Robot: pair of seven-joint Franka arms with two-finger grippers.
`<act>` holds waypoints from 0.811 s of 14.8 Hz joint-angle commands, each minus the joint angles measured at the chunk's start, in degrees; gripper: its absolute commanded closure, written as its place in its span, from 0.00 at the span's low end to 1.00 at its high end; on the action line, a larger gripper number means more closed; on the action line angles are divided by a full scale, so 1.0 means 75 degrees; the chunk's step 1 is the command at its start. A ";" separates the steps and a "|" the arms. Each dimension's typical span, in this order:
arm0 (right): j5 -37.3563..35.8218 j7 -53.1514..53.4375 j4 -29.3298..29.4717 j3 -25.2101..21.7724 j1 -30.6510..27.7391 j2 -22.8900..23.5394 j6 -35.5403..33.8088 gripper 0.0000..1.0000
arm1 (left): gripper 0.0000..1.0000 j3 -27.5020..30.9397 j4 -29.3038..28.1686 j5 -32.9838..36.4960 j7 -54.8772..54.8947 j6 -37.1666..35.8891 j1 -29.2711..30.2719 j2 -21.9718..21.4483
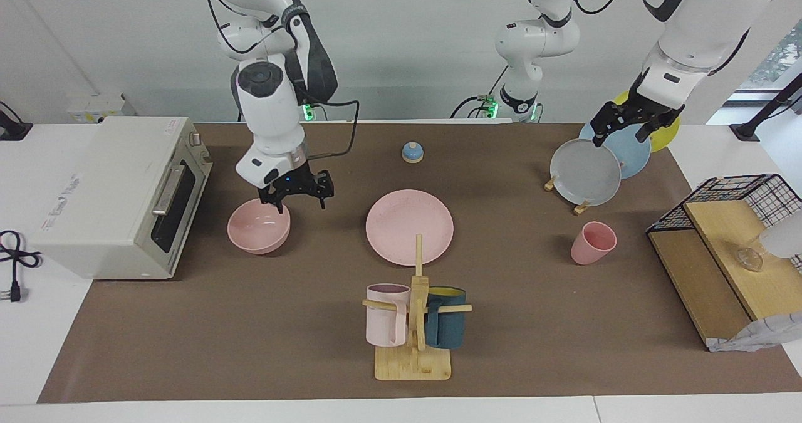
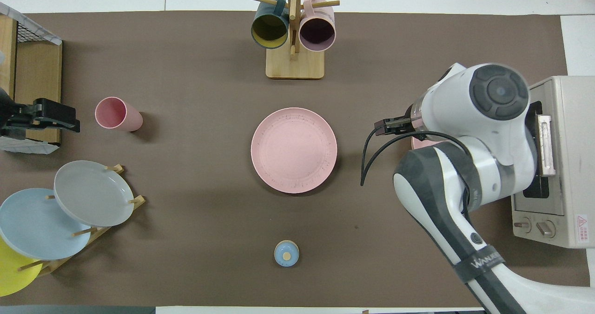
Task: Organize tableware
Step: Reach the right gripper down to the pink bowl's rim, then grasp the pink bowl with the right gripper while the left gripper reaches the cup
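Note:
The pink bowl [image 1: 258, 227] sits in front of the toaster oven; in the overhead view only a sliver of the bowl [image 2: 425, 143] shows under the right arm. My right gripper [image 1: 301, 202] is open beside the bowl, on the side toward the plate; I cannot tell if it touches the bowl. The pink plate [image 1: 410, 227] [image 2: 294, 150] lies flat at the table's middle. The pink cup [image 1: 592, 242] [image 2: 116, 114] stands upright toward the left arm's end. My left gripper [image 1: 620, 136] is open and empty, raised by the wire shelf.
A toaster oven [image 1: 119, 191] stands at the right arm's end. A mug tree [image 1: 413, 323] with two mugs stands farther from the robots than the plate. A rack [image 1: 586, 172] holds grey, blue and yellow plates. A small blue knob [image 1: 412, 152] and a wire shelf [image 1: 720, 254] are also on the table.

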 commanded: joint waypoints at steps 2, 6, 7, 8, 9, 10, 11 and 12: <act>0.0087 -0.0420 -0.1086 -0.0045 -0.0231 -0.0271 0.0896 0.00 | 0.00 -0.0079 -0.0094 0.0152 -0.0088 -0.0060 0.0065 -0.0129; 0.0087 -0.0808 -0.1471 -0.0045 -0.0560 -0.0212 0.1234 0.19 | 0.00 -0.0091 -0.0094 0.0140 -0.0147 -0.0026 -0.0029 -0.0129; 0.0064 -0.0831 -0.1531 -0.0045 -0.0561 -0.0200 0.1283 0.31 | 0.00 -0.0091 -0.0094 0.0151 -0.0135 -0.0025 -0.0029 -0.0129; 0.0064 -0.0843 -0.1531 -0.0045 -0.0561 -0.0177 0.1295 0.41 | 0.00 -0.0091 -0.0106 0.0152 -0.0135 0.0010 -0.0052 -0.0129; 0.0052 -0.0855 -0.1531 -0.0045 -0.0561 -0.0107 0.1284 0.50 | 0.00 -0.0103 -0.0129 0.0128 -0.0135 0.0045 -0.0052 -0.0129; 0.0029 -0.0855 -0.1531 -0.0045 -0.0561 -0.0095 0.1283 0.60 | 0.00 -0.0114 -0.0129 0.0093 -0.0135 0.0103 -0.0052 -0.0129; -0.0006 -0.0867 -0.1496 -0.0045 -0.0561 -0.0083 0.1272 0.77 | 0.00 -0.0115 -0.0153 0.0081 -0.0135 0.0197 -0.0041 -0.0117; -0.0018 -0.0867 -0.1438 -0.0045 -0.0561 -0.0083 0.1179 0.95 | 0.00 -0.0115 -0.0165 0.0035 -0.0135 0.0255 -0.0052 -0.0082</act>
